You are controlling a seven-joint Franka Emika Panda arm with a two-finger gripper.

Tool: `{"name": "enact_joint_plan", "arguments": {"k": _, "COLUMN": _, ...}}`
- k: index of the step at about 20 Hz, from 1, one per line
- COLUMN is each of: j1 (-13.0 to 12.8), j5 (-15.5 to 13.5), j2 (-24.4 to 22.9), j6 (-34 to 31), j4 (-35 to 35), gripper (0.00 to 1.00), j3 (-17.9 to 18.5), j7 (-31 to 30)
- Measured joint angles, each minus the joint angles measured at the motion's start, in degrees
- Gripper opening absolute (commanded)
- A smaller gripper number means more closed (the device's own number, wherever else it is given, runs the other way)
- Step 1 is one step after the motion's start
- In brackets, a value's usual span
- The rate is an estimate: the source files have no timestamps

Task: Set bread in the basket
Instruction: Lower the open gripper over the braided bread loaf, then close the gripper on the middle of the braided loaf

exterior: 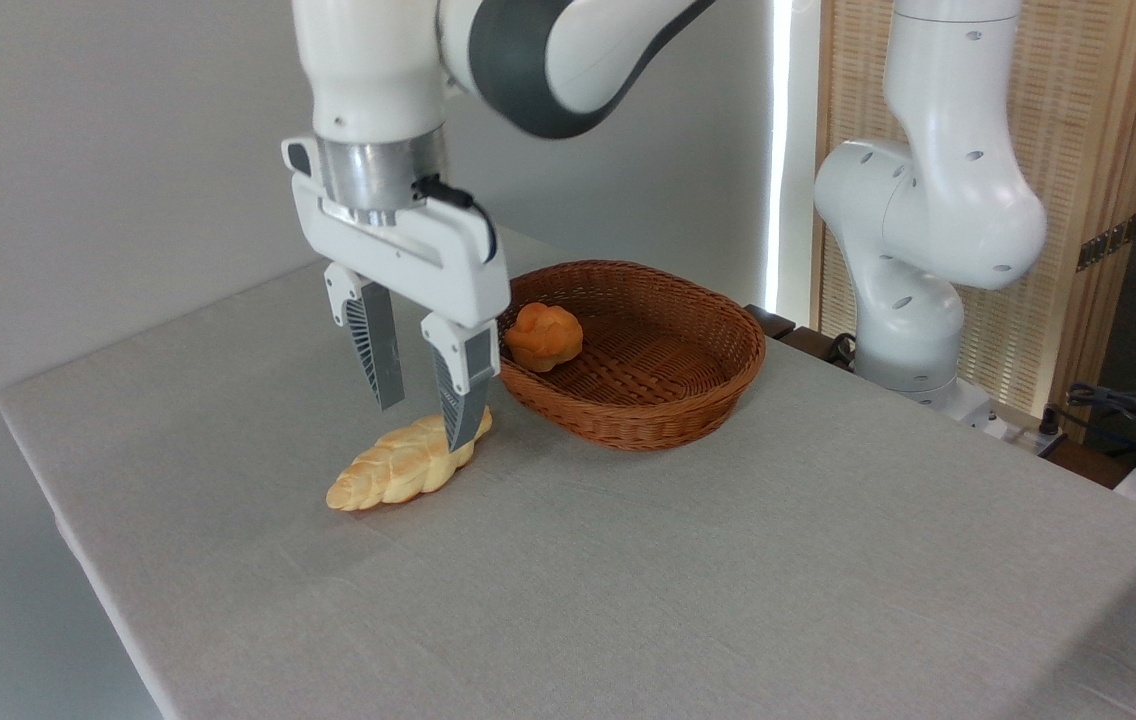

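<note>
Gripper (425, 420) is hanging w/ jaws wide over the bread (405, 464), still too high for a grasp, basket (718, 405) waiting just right.

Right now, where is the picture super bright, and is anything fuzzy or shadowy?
In the camera view, the brightest spot is a glaring white strip of light behind the basket, washed out to pure white. The light is otherwise soft: the bread casts only a faint shadow on the table. The gripper and bread look sharp; the cables at the far right look less clear.
</note>
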Motion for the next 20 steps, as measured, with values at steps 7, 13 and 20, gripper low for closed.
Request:
{"name": "enact_joint_plan", "arguments": {"k": 7, "j1": -4.92, "j5": -0.08, "j2": 5.08, "j6": 4.19, "j4": -0.29, "gripper": 1.0, "j3": -0.07, "j7": 0.0}}
{"name": "enact_joint_plan", "arguments": {"k": 13, "j1": -6.32, "j5": -0.08, "j2": 7.5, "j6": 4.21, "j4": -0.3, "gripper": 1.0, "j3": -0.59, "j7": 0.0}}
{"name": "enact_joint_plan", "arguments": {"k": 20, "j1": -7.13, "j5": -0.08, "j2": 9.77, "j6": 5.68, "j4": -0.31, "gripper": 1.0, "j3": -1.83, "j7": -0.02}}
